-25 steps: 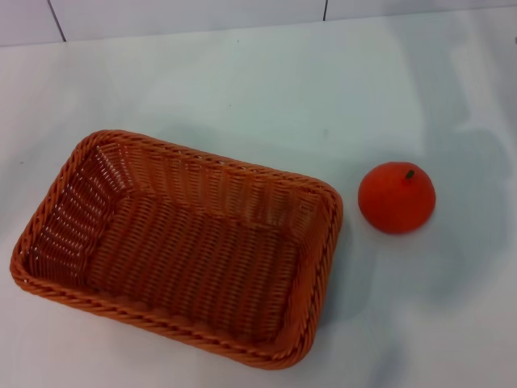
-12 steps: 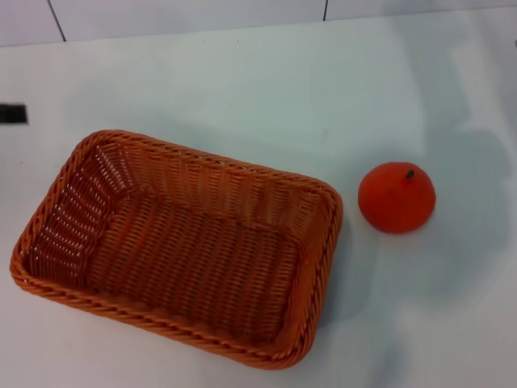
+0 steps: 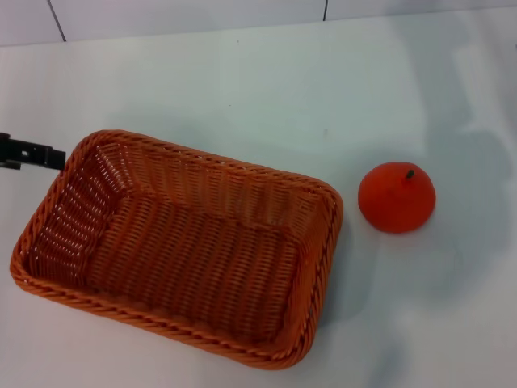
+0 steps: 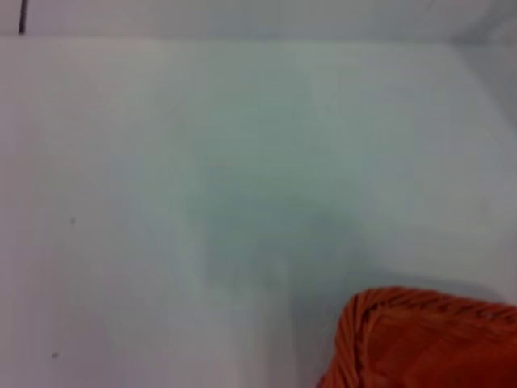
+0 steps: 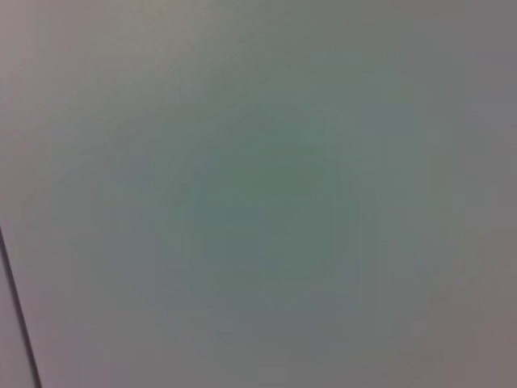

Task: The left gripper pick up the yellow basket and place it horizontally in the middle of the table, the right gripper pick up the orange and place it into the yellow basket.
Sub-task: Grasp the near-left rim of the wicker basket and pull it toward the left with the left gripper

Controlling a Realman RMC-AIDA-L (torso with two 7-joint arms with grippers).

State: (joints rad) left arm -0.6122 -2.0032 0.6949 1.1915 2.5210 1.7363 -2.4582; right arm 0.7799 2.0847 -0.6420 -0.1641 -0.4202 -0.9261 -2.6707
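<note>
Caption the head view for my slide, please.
Left gripper nears the empty yellow basket; the orange sits beside it.

The basket (image 3: 182,242) is showing orange woven wicker with a braided rim; the orange (image 3: 397,196) is glowing red-orange with a dark stem; the table (image 3: 266,89) is looking plain white; the left gripper (image 3: 32,153) is showing black.

Bare table (image 3: 242,89) surrounds the orange (image 3: 397,197); yellow basket (image 3: 182,242) stands close by.
</note>
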